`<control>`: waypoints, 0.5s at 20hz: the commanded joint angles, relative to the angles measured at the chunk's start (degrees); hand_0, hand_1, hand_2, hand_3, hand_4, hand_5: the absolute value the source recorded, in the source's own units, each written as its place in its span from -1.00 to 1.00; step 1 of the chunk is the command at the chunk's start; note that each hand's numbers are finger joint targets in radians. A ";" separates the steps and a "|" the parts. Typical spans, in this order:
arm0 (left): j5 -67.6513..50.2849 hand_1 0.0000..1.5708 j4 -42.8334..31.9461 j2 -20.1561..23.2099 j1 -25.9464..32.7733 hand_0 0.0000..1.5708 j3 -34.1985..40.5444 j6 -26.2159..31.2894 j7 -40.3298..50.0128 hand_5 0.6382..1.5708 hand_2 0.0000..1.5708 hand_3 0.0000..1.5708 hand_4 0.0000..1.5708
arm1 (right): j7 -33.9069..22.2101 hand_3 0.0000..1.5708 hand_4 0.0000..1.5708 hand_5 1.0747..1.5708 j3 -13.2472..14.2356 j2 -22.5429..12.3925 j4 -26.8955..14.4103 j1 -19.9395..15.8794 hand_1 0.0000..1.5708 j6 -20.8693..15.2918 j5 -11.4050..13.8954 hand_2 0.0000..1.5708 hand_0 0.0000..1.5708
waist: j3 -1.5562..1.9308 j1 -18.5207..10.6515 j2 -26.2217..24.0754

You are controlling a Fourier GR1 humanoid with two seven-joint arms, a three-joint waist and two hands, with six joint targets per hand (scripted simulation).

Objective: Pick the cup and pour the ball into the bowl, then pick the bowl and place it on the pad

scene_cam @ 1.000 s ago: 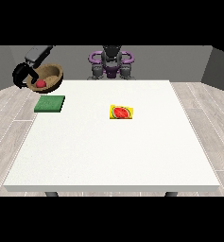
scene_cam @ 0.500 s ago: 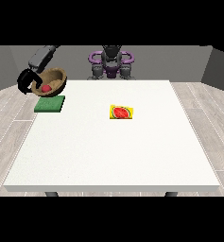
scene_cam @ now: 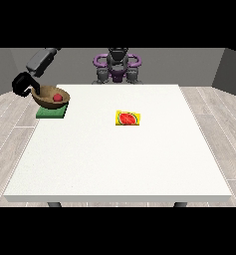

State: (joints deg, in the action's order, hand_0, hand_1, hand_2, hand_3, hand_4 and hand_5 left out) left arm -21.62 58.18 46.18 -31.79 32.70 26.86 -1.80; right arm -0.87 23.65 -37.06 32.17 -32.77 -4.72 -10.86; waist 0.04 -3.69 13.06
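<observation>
Torso (scene_cam: 117,69): you are looking at a dark grey, blocky trunk with purple rings curving out at either shoulder.
Arm (scene_cam: 42,61): you are seeing a grey, boxy segment just above the hand at the view's left.
Hand at the view's left (scene_cam: 23,84): it is showing black throughout, rounded in outline, darker than the grey arm behind it.

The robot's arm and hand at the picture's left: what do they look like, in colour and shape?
The hand at the view's left is black, a rounded hooked shape. Above it the arm is a grey, blocky tube-like segment with a darker part near the top. No cables, markings or sleeves can be made out. The robot's body is dark grey with purple rounded parts at the shoulders.
</observation>
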 commanded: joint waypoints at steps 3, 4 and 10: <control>-0.95 -1.00 -2.24 2.99 2.08 -1.00 1.42 3.29 -1.78 0.98 -1.00 -1.00 0.51 | 2.03 0.02 -1.00 0.86 2.34 1.19 -1.03 -0.44 0.85 -3.15 -1.74 0.77 0.85 | -0.01 -1.61 0.30; -0.66 -1.00 -6.77 5.29 1.19 -1.00 3.78 4.74 -7.02 0.98 -1.00 -1.00 0.51 | 2.64 0.06 -1.00 0.85 1.40 2.85 1.02 -0.83 0.86 -2.31 -1.85 0.80 0.86 | -0.07 -0.21 3.95; -1.24 -1.00 -1.55 3.05 -0.83 -1.00 1.40 1.07 -4.10 0.99 -1.00 -1.00 0.52 | 3.75 0.16 -0.85 0.83 1.64 -1.42 -1.72 -5.49 0.60 -4.00 -0.53 0.72 0.60 | -0.01 -1.77 6.08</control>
State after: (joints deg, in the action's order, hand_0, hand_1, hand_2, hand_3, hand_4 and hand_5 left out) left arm -22.07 56.78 48.05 -31.45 33.72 27.52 -5.53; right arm 2.38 25.40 -35.94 30.90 -36.19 -7.72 -12.30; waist 0.03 -4.91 16.86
